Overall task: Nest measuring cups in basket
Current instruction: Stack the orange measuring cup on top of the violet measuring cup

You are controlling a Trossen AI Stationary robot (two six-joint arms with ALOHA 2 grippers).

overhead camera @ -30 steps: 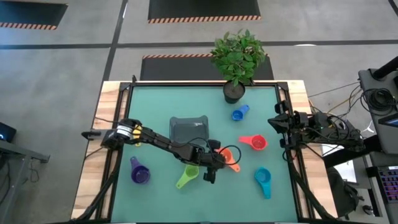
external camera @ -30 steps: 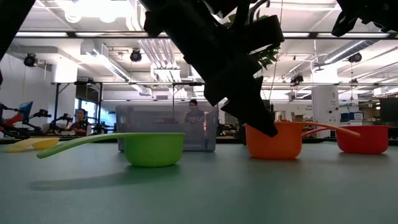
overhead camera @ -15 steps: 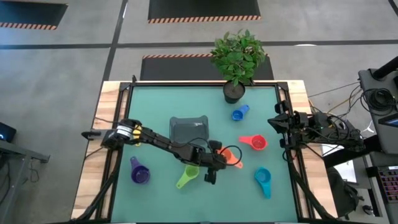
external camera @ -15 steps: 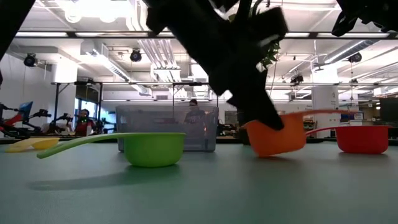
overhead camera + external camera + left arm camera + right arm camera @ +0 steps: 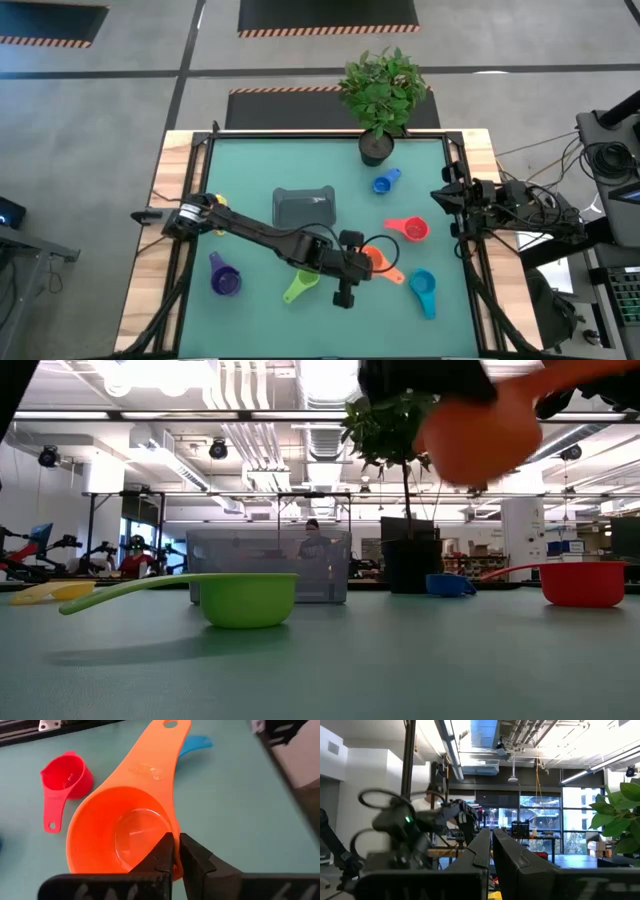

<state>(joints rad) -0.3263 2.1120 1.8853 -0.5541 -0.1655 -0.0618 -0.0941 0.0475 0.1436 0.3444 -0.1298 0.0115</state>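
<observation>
My left gripper [image 5: 176, 852] is shut on the orange measuring cup [image 5: 125, 830], which hangs high above the table in the low view [image 5: 480, 435] and sits near the table's middle from above [image 5: 380, 260]. The dark grey basket [image 5: 305, 207] stands behind it, toward the far left. Resting on their bases are the green [image 5: 300, 287], purple [image 5: 223, 275], teal [image 5: 422, 290], red [image 5: 410, 230] and blue [image 5: 385, 182] cups. A yellow cup [image 5: 50, 592] shows at the low view's left. My right gripper [image 5: 490, 845] waits shut, raised at the right edge. My left gripper pinches the wall of the orange cup's bowl at the rim [image 5: 174, 831], one finger [image 5: 161, 855] inside the bowl and the other outside. The fingers slant down from the table's left. The cup is lifted clear, mouth up, its handle [image 5: 160, 760] pointing away from the gripper.
A potted plant in a black pot [image 5: 376, 148] stands at the far edge, right of centre. Bare green mat [image 5: 250, 170] lies left of the basket and along the near edge. The right arm [image 5: 490, 205] sits folded beside the table's right edge.
My left gripper has risen and gone a little toward the table's right and near edges, taking the orange cup with it. The cup stood flat on the mat, then tipped, and now hangs lifted clear. The other cups have stayed in place.
</observation>
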